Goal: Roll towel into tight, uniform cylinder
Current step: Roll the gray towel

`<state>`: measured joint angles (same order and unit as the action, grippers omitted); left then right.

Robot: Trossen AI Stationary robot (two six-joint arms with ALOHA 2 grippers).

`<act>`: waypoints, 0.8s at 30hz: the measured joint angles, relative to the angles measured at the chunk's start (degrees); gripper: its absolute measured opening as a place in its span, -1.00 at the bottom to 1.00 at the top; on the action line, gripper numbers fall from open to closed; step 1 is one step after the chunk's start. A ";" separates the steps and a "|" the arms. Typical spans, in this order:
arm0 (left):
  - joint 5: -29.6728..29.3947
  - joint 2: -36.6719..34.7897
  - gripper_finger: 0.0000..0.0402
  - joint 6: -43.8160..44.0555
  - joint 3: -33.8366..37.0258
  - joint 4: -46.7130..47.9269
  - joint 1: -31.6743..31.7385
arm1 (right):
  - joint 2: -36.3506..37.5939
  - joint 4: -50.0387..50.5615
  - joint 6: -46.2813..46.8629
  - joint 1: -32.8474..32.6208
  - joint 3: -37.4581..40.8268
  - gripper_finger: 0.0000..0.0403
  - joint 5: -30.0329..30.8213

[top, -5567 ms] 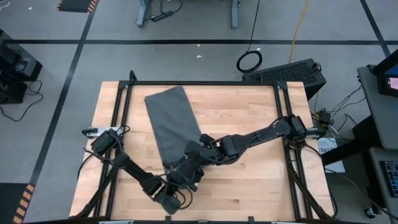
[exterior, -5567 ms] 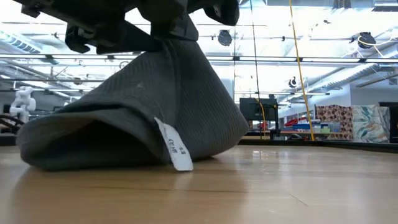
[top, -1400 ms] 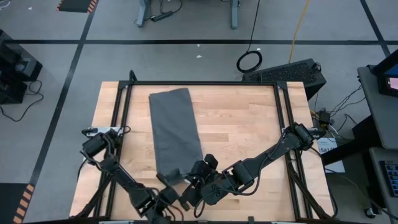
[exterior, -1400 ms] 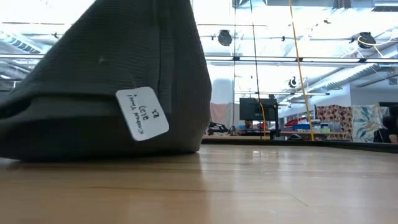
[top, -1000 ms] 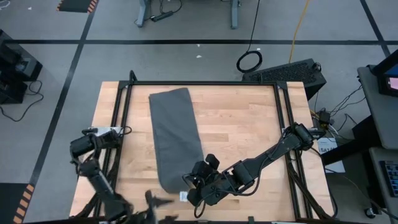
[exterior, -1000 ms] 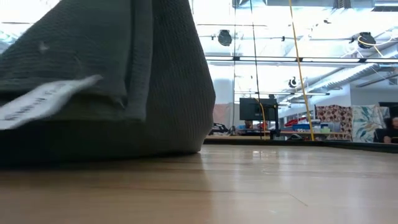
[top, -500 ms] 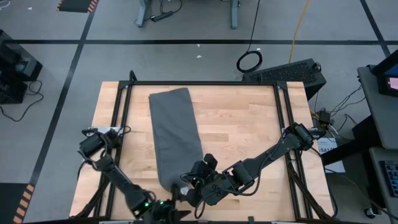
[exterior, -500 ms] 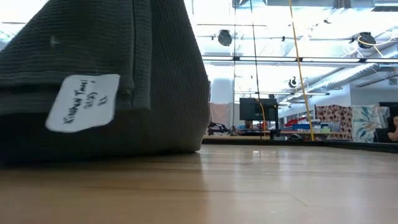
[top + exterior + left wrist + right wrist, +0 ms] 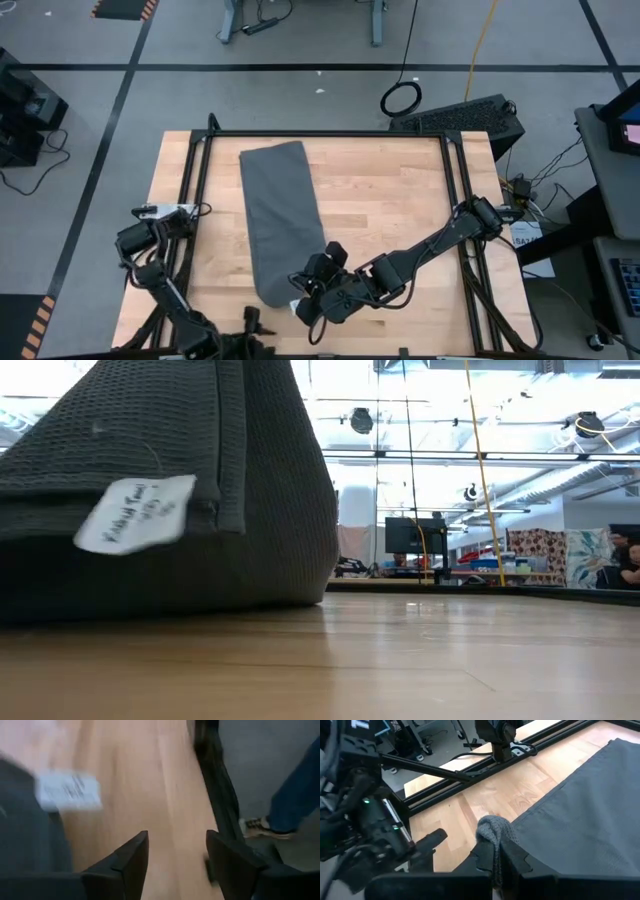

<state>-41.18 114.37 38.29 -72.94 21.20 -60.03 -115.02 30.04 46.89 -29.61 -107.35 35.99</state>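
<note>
The wooden desk (image 9: 390,200), edged by a black metal frame (image 9: 330,133), carries the dark grey towel (image 9: 280,215), which lies flat as a long strip from the far side toward the near edge, unrolled. In the low view its near end (image 9: 150,490) fills the left of the picture as a bulky fold and hides everything behind it on that side; beyond it the room shows. The right arm reaches in from the desk's right side, and the right gripper (image 9: 496,851) sits at the towel's near right corner, its fingers (image 9: 517,857) clenched on a bunched pinch of cloth. The left gripper (image 9: 177,852) hangs by the desk's near edge just beside the towel's near end, fingers (image 9: 132,855) apart and grasping nothing. A person's leg and shoe (image 9: 285,805) stand on the floor past the frame. The small white tag (image 9: 137,513) hangs at the near edge of the fold.

Since half a second ago the left gripper has moved left, away from the towel's near end, and the tag has tilted slightly; the towel lies as before.
</note>
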 joint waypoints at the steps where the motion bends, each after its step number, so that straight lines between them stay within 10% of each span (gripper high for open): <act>1: 0.31 0.00 0.00 2.33 1.14 -0.20 -0.57 | 0.00 -0.16 -0.04 0.08 0.00 -1.00 0.00; 11: -2.07 0.02 -0.01 7.52 10.38 -12.61 3.24 | 0.02 -6.83 -2.80 -0.02 0.00 -1.00 -0.02; 24: -27.89 0.07 -0.01 3.69 8.43 -11.88 -0.89 | 0.02 -4.56 -1.23 -0.91 0.00 -1.00 -0.07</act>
<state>-69.07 114.43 41.97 -64.50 9.32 -60.91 -115.00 25.49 45.66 -30.52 -107.35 35.92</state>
